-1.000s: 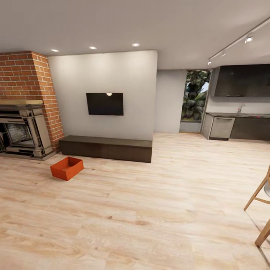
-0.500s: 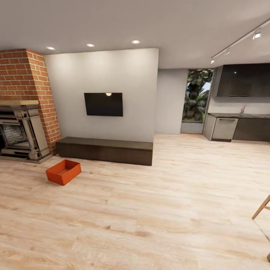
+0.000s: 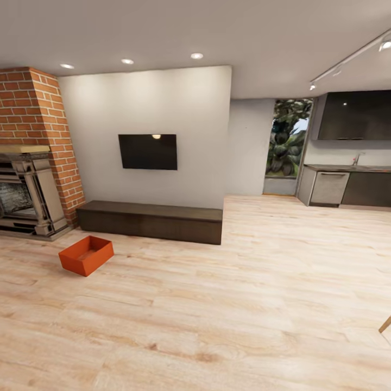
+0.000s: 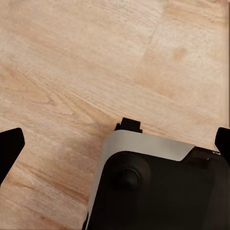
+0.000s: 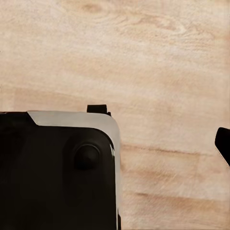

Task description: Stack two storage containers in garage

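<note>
At the far left of your head view stands a brick fireplace (image 3: 32,157) with a grey metal surround. Just right of it, on the pale wood-plank floor (image 3: 217,315), lies one orange-red storage container (image 3: 86,254). It sits flat, open top up, clear of the fireplace hearth and in front of the left end of the low dark bench (image 3: 150,220), not touching it. Its long axis runs diagonally, from the near-left corner toward the far right, pointing roughly at the bench. The inside looks empty.

Above the bench a black TV (image 3: 147,152) hangs on the white wall. Further right you have a window with foliage (image 3: 288,144), then dark kitchen cabinets (image 3: 355,115) over a counter with a sink tap. A sliver of pale wooden furniture leg (image 3: 385,325) shows at the right edge.

Your left wrist view looks down on wood planks and the robot's dark, grey-edged base (image 4: 158,184); black tips of the left fingers (image 4: 9,146) sit at opposite edges of the picture, spread wide with nothing between them.

Your right wrist view shows the same flooring and base body (image 5: 57,167). One black fingertip (image 5: 223,143) appears at the edge; whether the right fingers are wide or narrow cannot be told.
</note>
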Available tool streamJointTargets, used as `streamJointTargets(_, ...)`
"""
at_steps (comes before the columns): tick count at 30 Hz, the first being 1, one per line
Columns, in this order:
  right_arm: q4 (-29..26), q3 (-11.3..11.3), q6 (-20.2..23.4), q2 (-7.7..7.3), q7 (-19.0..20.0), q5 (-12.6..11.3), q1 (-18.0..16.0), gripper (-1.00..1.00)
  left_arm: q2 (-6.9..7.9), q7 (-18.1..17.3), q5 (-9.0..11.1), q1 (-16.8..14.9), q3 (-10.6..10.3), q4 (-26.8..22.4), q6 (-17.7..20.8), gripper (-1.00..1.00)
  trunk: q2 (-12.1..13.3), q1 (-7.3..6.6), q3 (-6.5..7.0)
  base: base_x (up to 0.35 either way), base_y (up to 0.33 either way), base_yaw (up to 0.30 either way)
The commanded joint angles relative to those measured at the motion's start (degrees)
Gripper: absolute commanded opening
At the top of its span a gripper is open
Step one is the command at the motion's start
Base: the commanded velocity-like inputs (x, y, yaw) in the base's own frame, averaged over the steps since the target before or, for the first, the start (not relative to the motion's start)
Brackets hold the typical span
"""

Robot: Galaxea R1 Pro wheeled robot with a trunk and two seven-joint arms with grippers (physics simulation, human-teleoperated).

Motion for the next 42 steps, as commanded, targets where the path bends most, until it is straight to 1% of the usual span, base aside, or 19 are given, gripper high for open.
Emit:
streamJointTargets(1,0.2,0.5,-0.3,0.02,0.0,-0.4,-0.1,1.00,-0.01,0.1,0.5,0.0,-0.5,0.0,-0.2,1.00,0.0,0.04,-0.08,0.323,0.000,0.000)
streamJointTargets(38,0.2,0.2,-0.6,0.04,0.1,-0.5,-0.1,1.00,-0.01,0.1,0.5,0.0,-0.5,0.0,-0.2,1.00,0.0,0.04,-0.08,0.323,0.000,0.000)
streamJointTargets(42,0.2,0.2,-0.5,0.05,0.1,-0.5,-0.1,1.00,-0.01,0.1,0.5,0.0,-0.5,0.0,-0.2,1.00,0.0,0.04,-0.08,0.323,0.000,0.140)
